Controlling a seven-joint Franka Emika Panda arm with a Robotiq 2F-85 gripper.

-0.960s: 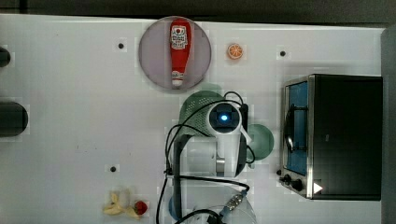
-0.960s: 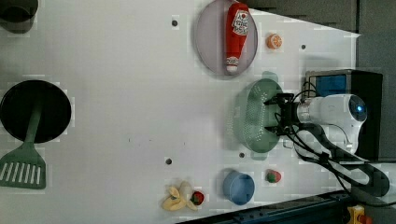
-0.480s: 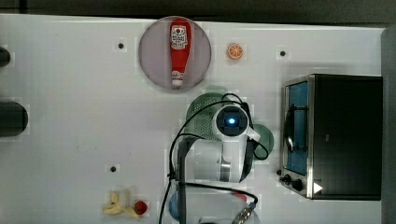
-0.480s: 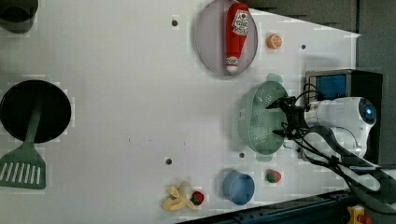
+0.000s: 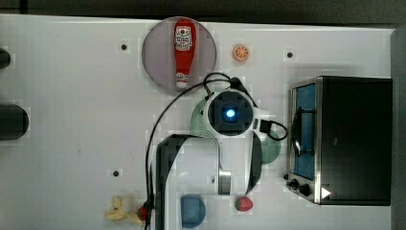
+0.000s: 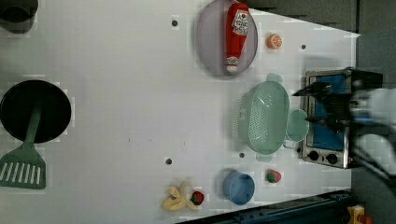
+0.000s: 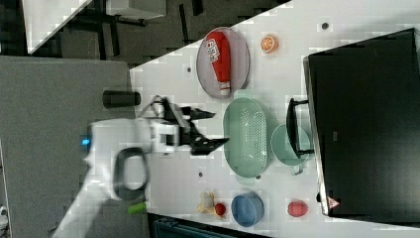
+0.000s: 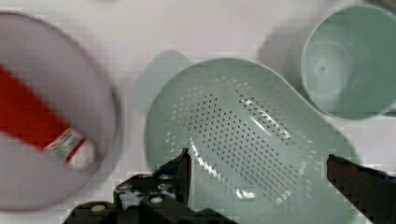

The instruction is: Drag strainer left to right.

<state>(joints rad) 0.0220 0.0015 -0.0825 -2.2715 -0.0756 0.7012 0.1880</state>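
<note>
While the gripper (image 7: pixel 210 130) hangs above the table with its fingers spread wide and nothing between them, the strainer (image 6: pixel 265 116) sits a little further right on the white table (image 6: pixel 116 116), its long side touching the teal cup (image 6: pixel 297 125) that stands just in front of the toaster oven (image 6: pixel 327 121). From the wrist view you look straight down into the perforated basket (image 8: pixel 252 144), one dark fingertip (image 8: pixel 182 168) over its near rim and the other just inside the far edge. No contact any more, I'd say.

Now, the hazards. That cup (image 7: pixel 289 145) is pressed right against the strainer (image 7: pixel 246 136), and any drag toward it will shove the cup into the oven (image 7: pixel 366 124). On the other side the grey plate (image 7: pixel 223 62) with the ketchup bottle (image 7: pixel 220 59) lies just beside the strainer's end tab; a swing that way could clip the plate's rim. The thin plastic wall may flex or slip out if the fingers catch only the lip. And a descent too far off centre could tip the basket instead of sliding it. The blue bowl (image 7: pixel 246 208) and strawberry (image 7: pixel 296 208) sit near the other end, but apart from it.
</note>
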